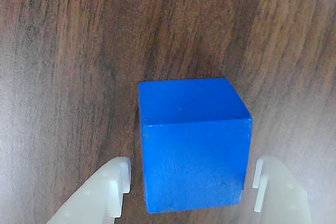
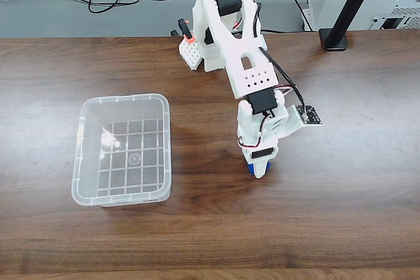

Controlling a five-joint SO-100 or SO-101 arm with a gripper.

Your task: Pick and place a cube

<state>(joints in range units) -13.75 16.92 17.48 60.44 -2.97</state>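
In the wrist view the bright-blue cube [image 1: 193,145] rests on the wooden table, between my two white fingers [image 1: 113,187]. My gripper [image 1: 191,171] is open, and a narrow gap shows on each side of the cube. In the fixed view the gripper [image 2: 260,168] points straight down at the table, right of the bin. There the cube [image 2: 252,171] is mostly hidden under it, with only slivers of blue showing at the tip.
A clear plastic bin [image 2: 81,155] stands on the table to the left of the arm in the fixed view. The arm's base [image 2: 210,37] is at the table's far edge, and a black stand foot [image 2: 333,39] is at the back right.
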